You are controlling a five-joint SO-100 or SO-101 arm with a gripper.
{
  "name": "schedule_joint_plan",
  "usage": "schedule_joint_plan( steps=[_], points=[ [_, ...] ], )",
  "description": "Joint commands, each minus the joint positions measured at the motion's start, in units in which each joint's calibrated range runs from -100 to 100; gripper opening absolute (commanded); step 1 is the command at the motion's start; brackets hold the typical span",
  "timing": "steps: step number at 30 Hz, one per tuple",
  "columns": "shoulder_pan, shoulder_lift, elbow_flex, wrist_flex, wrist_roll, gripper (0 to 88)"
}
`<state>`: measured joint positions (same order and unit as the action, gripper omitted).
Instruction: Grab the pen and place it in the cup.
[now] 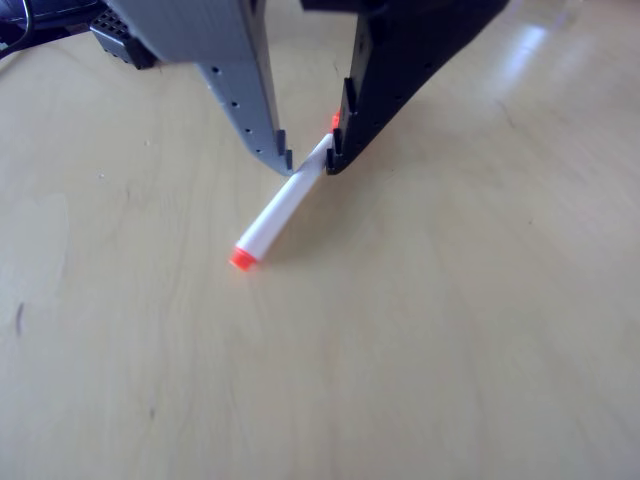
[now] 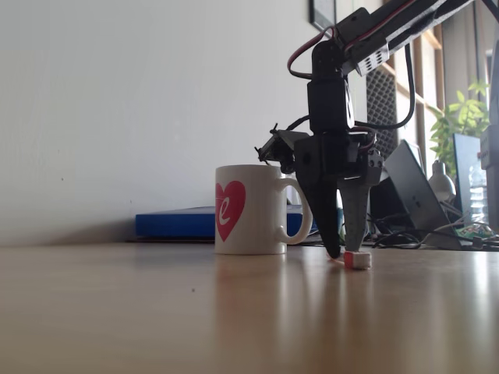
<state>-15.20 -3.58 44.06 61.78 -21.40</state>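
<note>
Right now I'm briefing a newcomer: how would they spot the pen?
Start at the white mug with the red heart on the wooden table. Beside its handle, the gripper reaches down to the tabletop. The pen lies between its fingertips: a slim white stick with orange-red ends.

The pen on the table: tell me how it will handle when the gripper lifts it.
The pen looks round and smooth, so it would probably roll if nudged. It looks rigid and slim, so likely light. The gripper straddles it a little off its middle, so the longer free end may droop or pivot when lifted.

Pale wood table (image 2: 156,312), plain white wall (image 2: 117,101), bright window (image 2: 456,70) beside leafy plant (image 2: 466,117).
</note>
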Motion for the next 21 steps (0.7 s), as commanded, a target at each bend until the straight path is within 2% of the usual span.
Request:
schedule_joint_plan(
  steps=[1,15,21],
  points=[
    [-0.19,-0.57,-1.73,-0.49,0.33,2.6],
    [-0.11,-1.23,-2.1,-0.32,0.48,1.1],
    [0.48,-5.72,-4.0,0.71,2.43,1.1]
  ],
)
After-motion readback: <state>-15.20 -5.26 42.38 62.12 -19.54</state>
